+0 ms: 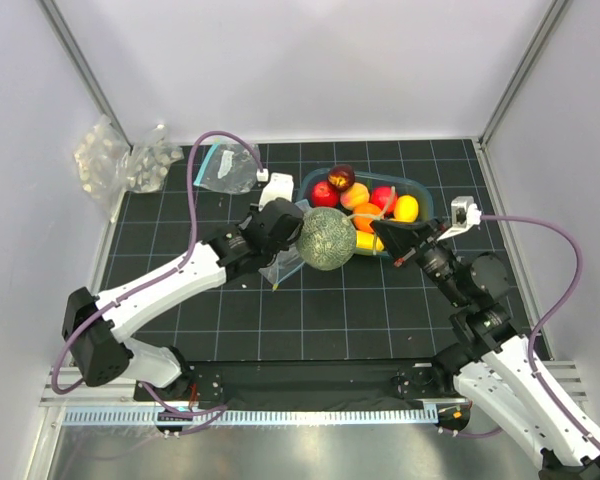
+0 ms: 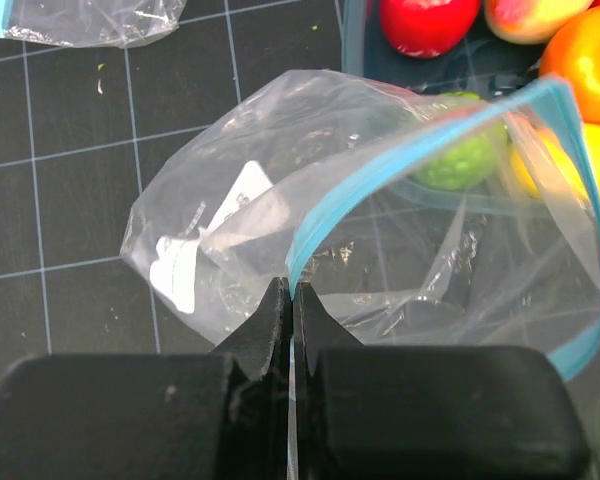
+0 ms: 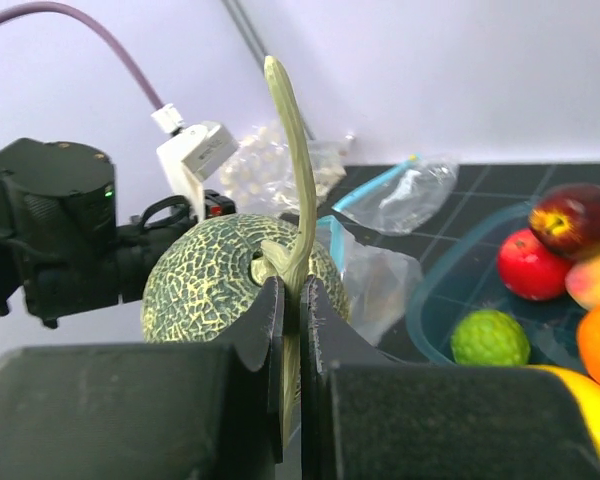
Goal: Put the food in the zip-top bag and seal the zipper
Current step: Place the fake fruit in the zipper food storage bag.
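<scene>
The zipper (image 2: 380, 170) was pinched in the closed left fingers (image 2: 270, 325), so the bag (image 2: 380, 270) gaped ahead of them. The melon (image 3: 215, 275) was held by its stem (image 3: 295, 150), clamped between the right fingers (image 3: 317, 335), beside that mouth, seemingly for insertion.

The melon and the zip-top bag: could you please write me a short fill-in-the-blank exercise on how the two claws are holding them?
1. The left claw pinches the zip-top bag by its teal zipper, and the bag's mouth is ___.
2. The right claw holds the melon by its ___.
3. The green ball lies ___ the blue tub, not in the bag.

Missing words: open; stem; inside.
</scene>
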`<action>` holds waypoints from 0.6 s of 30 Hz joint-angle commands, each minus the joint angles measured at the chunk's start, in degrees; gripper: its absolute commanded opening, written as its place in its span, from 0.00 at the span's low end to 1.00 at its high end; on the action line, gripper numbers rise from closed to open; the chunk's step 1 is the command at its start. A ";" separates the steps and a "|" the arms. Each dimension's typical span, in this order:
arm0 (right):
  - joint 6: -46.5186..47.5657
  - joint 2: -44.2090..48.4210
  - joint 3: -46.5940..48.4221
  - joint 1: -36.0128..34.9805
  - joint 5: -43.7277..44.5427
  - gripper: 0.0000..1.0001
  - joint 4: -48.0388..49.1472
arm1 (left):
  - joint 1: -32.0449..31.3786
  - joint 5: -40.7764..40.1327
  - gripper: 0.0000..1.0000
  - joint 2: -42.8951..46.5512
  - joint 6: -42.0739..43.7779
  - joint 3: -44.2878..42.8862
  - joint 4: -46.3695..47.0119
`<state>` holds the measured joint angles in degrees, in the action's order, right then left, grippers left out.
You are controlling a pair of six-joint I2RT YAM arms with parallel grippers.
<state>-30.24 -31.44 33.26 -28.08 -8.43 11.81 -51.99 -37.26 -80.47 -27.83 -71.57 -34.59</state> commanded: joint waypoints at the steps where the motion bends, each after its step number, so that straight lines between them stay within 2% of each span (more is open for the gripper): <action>1: -0.61 1.12 -0.30 -0.31 -4.75 0.01 8.84 | 0.31 0.95 0.00 2.51 -0.82 -1.64 0.31; 12: -5.18 -9.51 -0.38 -0.31 -4.85 0.01 12.71 | 0.39 15.80 0.00 7.25 -4.41 1.34 3.74; 18: -4.39 -12.76 1.73 -0.31 3.41 0.01 6.20 | 0.31 24.68 0.00 10.85 -7.40 4.24 7.08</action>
<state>-33.98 -43.86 32.53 -28.10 -9.30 18.13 -51.70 -19.07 -72.18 -32.60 -68.20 -32.25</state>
